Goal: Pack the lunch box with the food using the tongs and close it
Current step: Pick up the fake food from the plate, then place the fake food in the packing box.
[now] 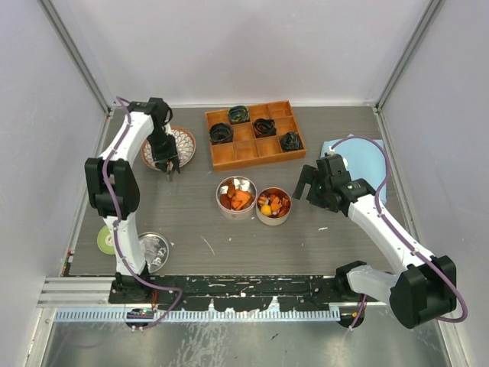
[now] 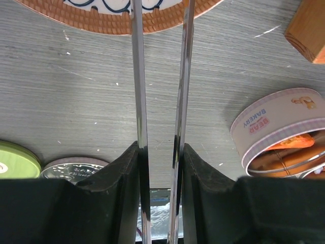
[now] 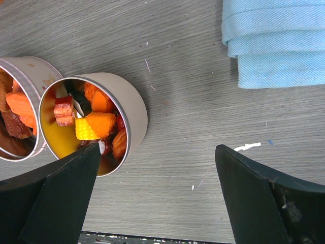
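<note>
My left gripper [image 1: 166, 164] hangs at the near edge of the patterned plate [image 1: 183, 142], shut on the tongs [image 2: 138, 76]. Both thin silver arms run up between my black fingers [image 2: 122, 173] toward the plate rim [image 2: 117, 20], with a gap between them. Two round lunch box tins [image 1: 236, 200] [image 1: 273, 217] stand open mid-table, holding the food [image 3: 99, 124]: orange, red and yellow chunks. My right gripper [image 3: 157, 149] stands open just right of the right tin [image 3: 129, 109], with only bare table between its fingers.
A wooden compartment tray [image 1: 254, 134] with dark coiled lumps sits at the back. A folded blue cloth [image 1: 359, 157] lies at the right. A green lid [image 1: 105, 241] and a silver lid [image 1: 153, 248] lie near the left arm's base.
</note>
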Controlling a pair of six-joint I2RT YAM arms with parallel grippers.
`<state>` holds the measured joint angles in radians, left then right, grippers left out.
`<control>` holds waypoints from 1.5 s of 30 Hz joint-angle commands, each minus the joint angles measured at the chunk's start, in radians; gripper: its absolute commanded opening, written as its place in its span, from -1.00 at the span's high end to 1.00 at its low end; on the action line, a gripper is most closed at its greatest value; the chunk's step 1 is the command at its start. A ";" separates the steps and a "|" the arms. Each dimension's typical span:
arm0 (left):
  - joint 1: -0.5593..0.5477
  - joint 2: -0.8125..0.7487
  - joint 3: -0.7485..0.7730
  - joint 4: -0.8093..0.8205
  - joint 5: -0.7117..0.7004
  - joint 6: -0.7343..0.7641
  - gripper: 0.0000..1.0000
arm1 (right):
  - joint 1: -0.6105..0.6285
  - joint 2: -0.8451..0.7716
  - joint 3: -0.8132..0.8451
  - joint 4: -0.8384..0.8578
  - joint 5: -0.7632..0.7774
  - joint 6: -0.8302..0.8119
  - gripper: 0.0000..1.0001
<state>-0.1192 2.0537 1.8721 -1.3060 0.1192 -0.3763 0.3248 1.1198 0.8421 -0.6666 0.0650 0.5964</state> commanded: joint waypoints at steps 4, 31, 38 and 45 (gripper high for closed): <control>-0.041 -0.177 0.036 -0.007 0.019 0.016 0.46 | -0.004 -0.006 0.031 0.033 -0.001 -0.001 -1.00; -0.607 -0.479 -0.307 0.049 -0.055 -0.036 0.47 | -0.004 -0.025 0.019 0.035 -0.015 0.012 -1.00; -0.625 -0.496 -0.316 0.022 -0.049 -0.054 0.44 | -0.004 -0.041 0.009 0.028 -0.003 0.010 -1.00; -0.656 -0.479 -0.332 0.020 -0.044 -0.039 0.35 | -0.004 -0.037 0.009 0.029 -0.005 0.010 -1.00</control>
<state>-0.7521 1.6024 1.5421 -1.2774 0.0757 -0.4217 0.3252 1.1057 0.8410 -0.6674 0.0578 0.6006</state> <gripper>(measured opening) 0.323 0.998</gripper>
